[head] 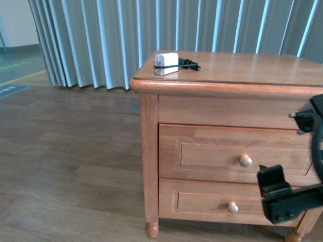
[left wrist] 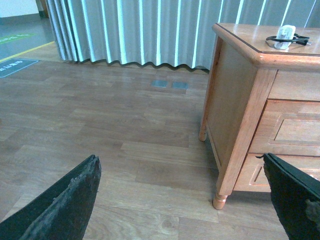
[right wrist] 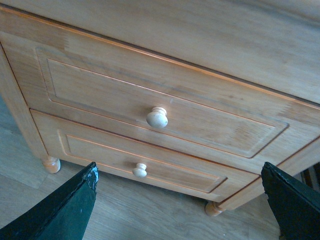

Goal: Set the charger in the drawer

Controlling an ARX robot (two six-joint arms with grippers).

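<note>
You see the charger [head: 166, 61] lying on top of the wooden cabinet [head: 149, 151], near the cabinet's front left corner as the front view shows it. It is a small white block, and its thin black cable [head: 189, 64] lies bunched just beside it on the same top. Nothing touches it.

The drawer [head: 212, 154] is the upper of the cabinet's two drawers, and it is closed, its panel front flush with the cabinet's front. Its round pale knob [right wrist: 157, 117] is free. The lower drawer [head: 202, 201] under it is closed too.

The right gripper [right wrist: 180, 200] stands before the cabinet's front, low, facing both drawers. Its fingers are spread wide and carry nothing; they stay apart from the knob and from the wood.

The left gripper [left wrist: 180, 200] is over the floor [left wrist: 125, 135], off the cabinet's left side and well apart from it. Its fingers are also spread wide, with nothing between them.
</note>
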